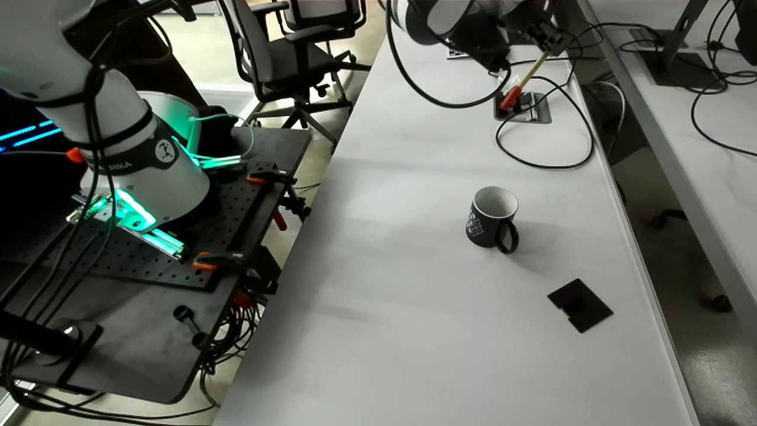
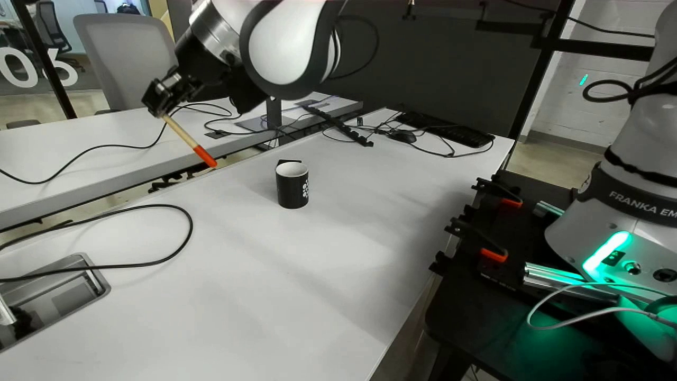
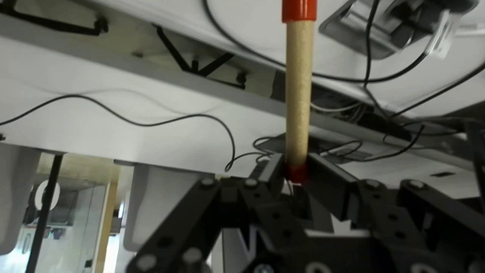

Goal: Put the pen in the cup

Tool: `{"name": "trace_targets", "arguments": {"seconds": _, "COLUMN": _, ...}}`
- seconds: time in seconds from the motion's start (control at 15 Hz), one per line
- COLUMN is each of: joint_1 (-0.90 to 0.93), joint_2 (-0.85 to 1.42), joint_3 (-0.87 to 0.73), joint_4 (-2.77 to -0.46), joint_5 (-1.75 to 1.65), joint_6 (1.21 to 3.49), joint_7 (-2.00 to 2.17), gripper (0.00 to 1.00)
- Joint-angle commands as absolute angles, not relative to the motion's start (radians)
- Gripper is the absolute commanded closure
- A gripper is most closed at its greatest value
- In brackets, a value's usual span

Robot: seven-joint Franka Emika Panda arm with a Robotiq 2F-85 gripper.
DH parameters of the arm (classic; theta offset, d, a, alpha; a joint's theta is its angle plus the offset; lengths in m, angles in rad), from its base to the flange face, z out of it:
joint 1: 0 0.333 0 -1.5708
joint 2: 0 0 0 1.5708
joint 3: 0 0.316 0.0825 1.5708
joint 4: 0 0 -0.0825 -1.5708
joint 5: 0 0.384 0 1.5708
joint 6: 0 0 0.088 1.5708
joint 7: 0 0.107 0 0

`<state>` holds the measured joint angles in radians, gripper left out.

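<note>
The gripper [image 3: 296, 169] holds the pen [image 3: 299, 87]: its jaws stand narrow, w/ just the pen's thickness betw. them. One red end is pinched by the jaws; the pale middle part & the other red end stick out from them. In both exterior views the pen is tilted, w/ its far red end pointing downward, & it is in the air, well apart from the cup [image 1: 486, 229]. This cup, black w/ whitish inside, stands upright on the table [image 1: 414, 331]; a flat black piece [image 1: 582, 305] lies near it.
</note>
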<state>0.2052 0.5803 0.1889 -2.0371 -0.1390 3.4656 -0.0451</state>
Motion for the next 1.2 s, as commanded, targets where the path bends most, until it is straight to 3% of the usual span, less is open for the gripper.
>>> {"name": "trace_targets", "arguments": {"seconds": 0.0, "joint_1": 0.205, "joint_2": 0.551, "joint_3": 0.150, "joint_4": -1.946, "joint_5": -0.074, "joint_6": 3.464, "joint_7": -0.022, "gripper": 0.95}}
{"name": "trace_targets", "arguments": {"seconds": 0.6, "joint_1": 0.348, "joint_2": 0.544, "joint_3": -0.040, "joint_4": -1.873, "joint_5": 0.142, "joint_6": 3.458, "joint_7": -0.033, "gripper": 0.95}}
{"name": "trace_targets", "arguments": {"seconds": 0.67, "joint_1": 0.296, "joint_2": 0.545, "joint_3": 0.013, "joint_4": -1.870, "joint_5": 0.101, "joint_6": 3.456, "joint_7": -0.039, "gripper": 0.95}}
{"name": "trace_targets", "arguments": {"seconds": 0.73, "joint_1": 0.303, "joint_2": 0.545, "joint_3": 0.005, "joint_4": -1.872, "joint_5": 0.103, "joint_6": 3.456, "joint_7": -0.039, "gripper": 0.79}}
{"name": "trace_targets", "arguments": {"seconds": 1.13, "joint_1": 0.301, "joint_2": 0.547, "joint_3": 0.008, "joint_4": -1.872, "joint_5": 0.103, "joint_6": 3.456, "joint_7": -0.039, "gripper": 0.79}}
